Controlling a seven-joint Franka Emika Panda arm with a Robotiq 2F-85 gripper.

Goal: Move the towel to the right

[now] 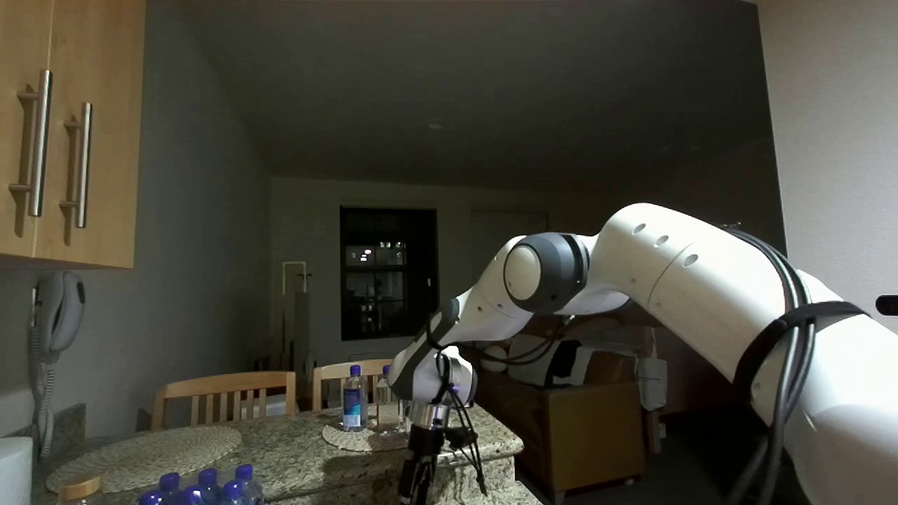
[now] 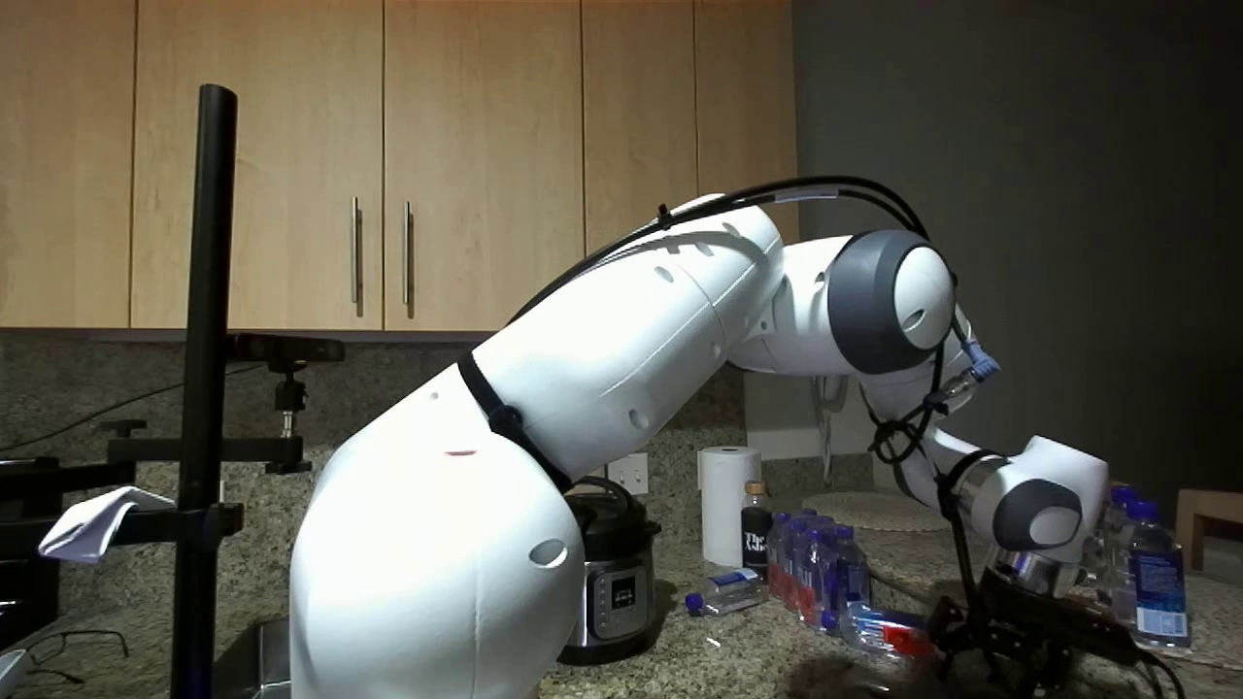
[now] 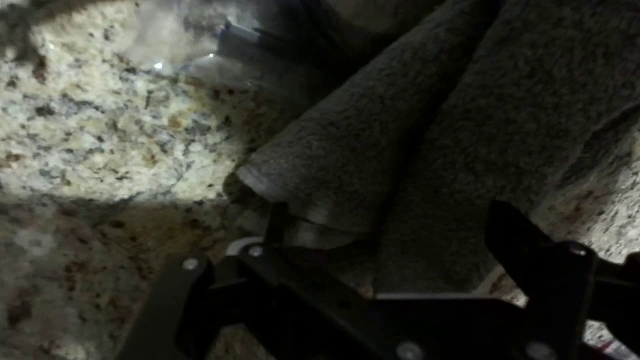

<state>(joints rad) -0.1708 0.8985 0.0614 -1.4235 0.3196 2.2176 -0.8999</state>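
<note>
Fuzzy gray cloth towel [image 3: 465, 130] is lying in folds on the speckled tan stone counter [image 3: 100, 145], reaching from the middle of the wrist view toward two o'clock. The black metal gripper [image 3: 389, 207] is spreading its two fingers [image 3: 515, 235] wide apart and squeezing nothing; towel is showing between them. A clear, shiny plastic thing [image 3: 215, 65], too dark to name, is lying at eleven o'clock.

In an exterior view, a dark window [image 1: 387, 277] is sitting near the middle, a light wood chair [image 1: 224, 384] is standing at eight o'clock, and a pale gray phone [image 1: 58, 312] is hanging on a gray wall [image 1: 203, 210] at nine.

In an exterior view, light wood cupboards [image 2: 486, 165] are hanging at eleven o'clock. At five, a black brown-capped bottle [image 2: 755, 558] is showing white letters [image 2: 755, 537]: "The" on top, then a word too small to read. At four, a clear plastic bottle [image 2: 1146, 539] is wearing a blue and white label [image 2: 1160, 592], its words too tiny to read.
</note>
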